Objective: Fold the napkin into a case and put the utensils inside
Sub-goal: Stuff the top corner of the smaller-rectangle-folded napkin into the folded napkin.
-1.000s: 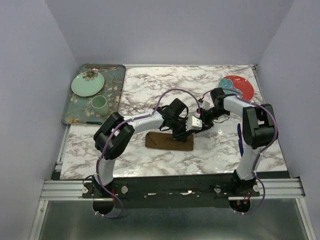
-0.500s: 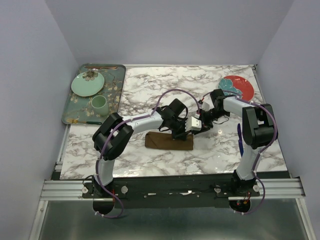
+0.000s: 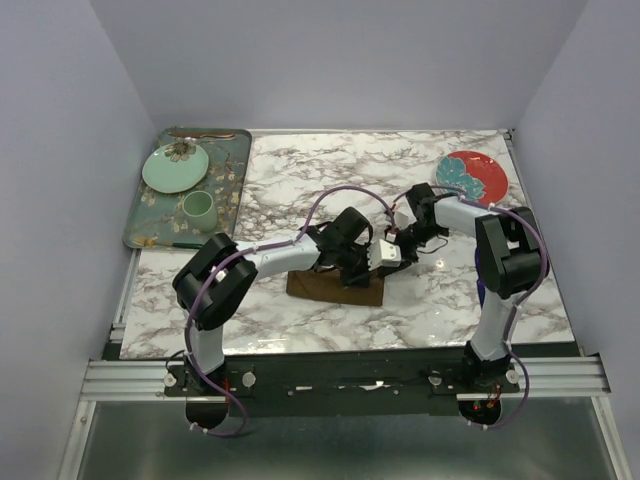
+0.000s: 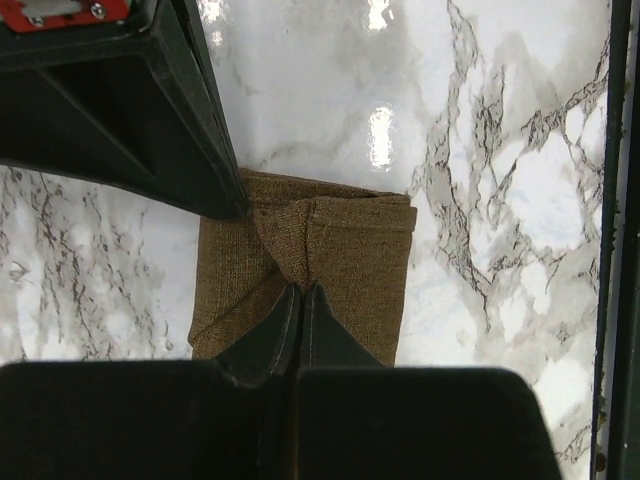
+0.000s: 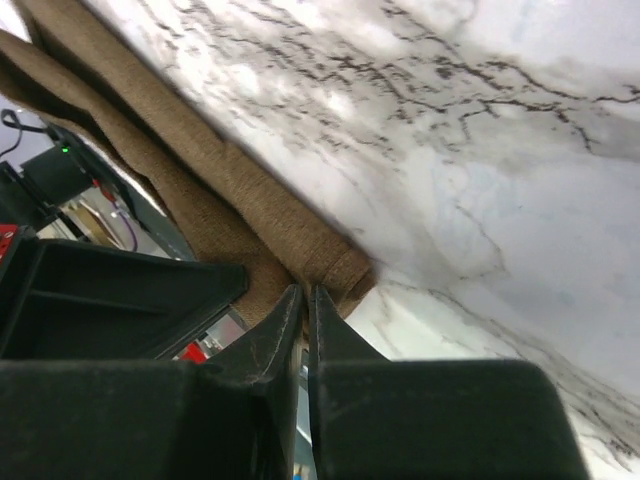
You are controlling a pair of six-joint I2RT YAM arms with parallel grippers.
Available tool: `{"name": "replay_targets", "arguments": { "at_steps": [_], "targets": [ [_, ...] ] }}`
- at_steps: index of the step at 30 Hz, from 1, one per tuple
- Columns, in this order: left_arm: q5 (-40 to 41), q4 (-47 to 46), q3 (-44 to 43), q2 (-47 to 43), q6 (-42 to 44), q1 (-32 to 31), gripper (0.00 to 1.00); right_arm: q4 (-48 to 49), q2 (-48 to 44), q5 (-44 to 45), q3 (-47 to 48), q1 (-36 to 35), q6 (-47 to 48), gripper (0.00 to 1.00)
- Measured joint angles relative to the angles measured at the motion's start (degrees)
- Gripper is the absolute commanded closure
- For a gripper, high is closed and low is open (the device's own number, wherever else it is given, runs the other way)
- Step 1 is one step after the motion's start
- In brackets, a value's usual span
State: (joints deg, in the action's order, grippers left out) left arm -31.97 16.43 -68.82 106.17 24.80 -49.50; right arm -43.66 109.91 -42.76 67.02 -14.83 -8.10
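Tightly, left fingers (image 4: pixel 262 335) pinch the napkin (image 4: pixel 352 250) just inside its edge.

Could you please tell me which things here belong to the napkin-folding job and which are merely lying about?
Job: brown napkin; blue-handled utensil; copper utensil.
Lying about: floral tray; green plate; green cup; red plate.

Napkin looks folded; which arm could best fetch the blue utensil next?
Probably right: the blue utensil lies beside that arm's base. The left gripper and right gripper both pinch the napkin, so release comes first.
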Motion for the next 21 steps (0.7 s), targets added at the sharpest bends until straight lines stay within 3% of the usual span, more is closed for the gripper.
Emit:
{"name": "replay_targets", "arguments": {
  "at_steps": [11, 21],
  "targets": [
    [2.62, -0.42, 0.94, -0.24, -7.98, -0.24, 0.98, -2.34, 4.20, 3.15, 2.49, -1.92, 1.64, 0.84],
    [4.61, -2.25, 2.43, -0.66, -16.06, -0.07, 1.00, -2.80, 0.07, 3.54, 3.30, -2.45, 2.19, 0.76]
  ]
}}
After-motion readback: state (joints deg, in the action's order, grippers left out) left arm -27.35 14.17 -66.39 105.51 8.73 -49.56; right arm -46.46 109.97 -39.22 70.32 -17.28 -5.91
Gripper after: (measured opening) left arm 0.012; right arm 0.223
